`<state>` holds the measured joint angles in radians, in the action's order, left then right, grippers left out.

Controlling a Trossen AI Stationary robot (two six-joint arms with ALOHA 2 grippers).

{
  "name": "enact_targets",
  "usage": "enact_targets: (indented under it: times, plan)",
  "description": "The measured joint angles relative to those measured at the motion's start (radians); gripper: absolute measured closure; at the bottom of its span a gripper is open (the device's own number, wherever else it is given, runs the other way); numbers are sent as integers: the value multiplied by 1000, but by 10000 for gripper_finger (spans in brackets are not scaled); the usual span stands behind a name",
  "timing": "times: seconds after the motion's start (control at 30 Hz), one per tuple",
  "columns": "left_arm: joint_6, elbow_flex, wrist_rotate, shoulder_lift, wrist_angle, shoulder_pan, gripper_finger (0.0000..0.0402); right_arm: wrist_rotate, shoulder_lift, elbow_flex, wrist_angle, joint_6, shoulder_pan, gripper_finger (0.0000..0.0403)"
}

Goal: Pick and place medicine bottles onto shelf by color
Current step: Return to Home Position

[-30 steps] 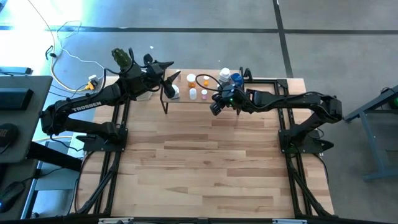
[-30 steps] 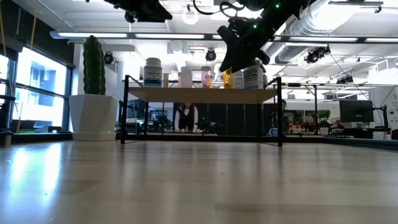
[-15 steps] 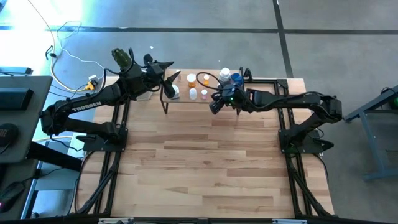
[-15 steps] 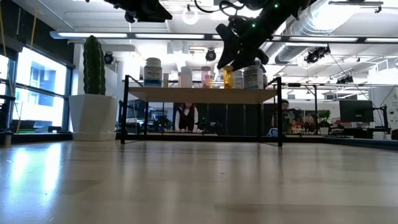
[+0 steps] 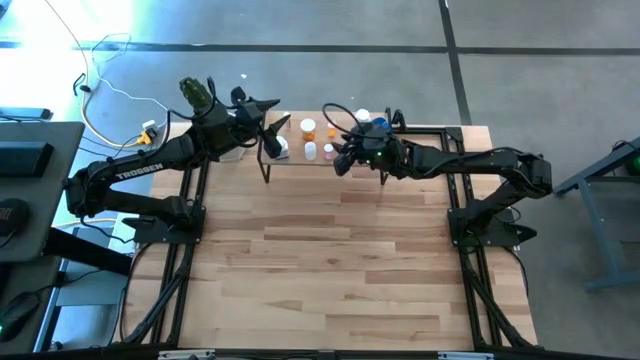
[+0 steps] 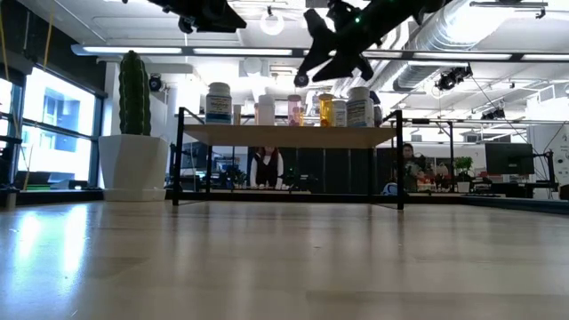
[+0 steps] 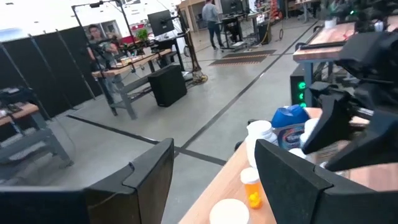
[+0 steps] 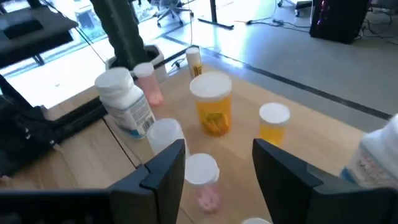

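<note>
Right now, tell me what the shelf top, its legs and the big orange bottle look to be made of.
The shelf top looks like pale wood with a matte finish, even and light in tone. The legs are thin, black and straight, so probably painted metal. The orange bottle is see-through amber, likely plastic, and its cap is opaque white.

My right fingers (image 8: 163,171) look matt, dark plastic. The shelf (image 6: 289,135) is smooth pale wood on black metal legs (image 6: 180,158); the bottles (image 8: 214,106) on it are glossy plastic.
</note>
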<state>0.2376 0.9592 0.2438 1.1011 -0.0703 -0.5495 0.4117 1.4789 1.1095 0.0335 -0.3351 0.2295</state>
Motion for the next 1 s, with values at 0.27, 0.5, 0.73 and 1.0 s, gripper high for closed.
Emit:
enact_targets:
  times: [0.27, 0.5, 0.73, 1.0]
  plan:
    - [-53, 0, -108, 0, 32, 3, 186, -1, -78, 2, -12, 3, -3, 224]
    - [-197, 0, -318, 0, 60, 13, 186, -56, -164, 2, -9, 53, -3, 224]
    - [-315, 0, -306, -20, 118, 136, 186, -120, -258, 2, -10, 140, -3, 224]
    - [-377, -51, -106, -77, 126, 388, 186, -197, -343, 2, -9, 187, -3, 224]
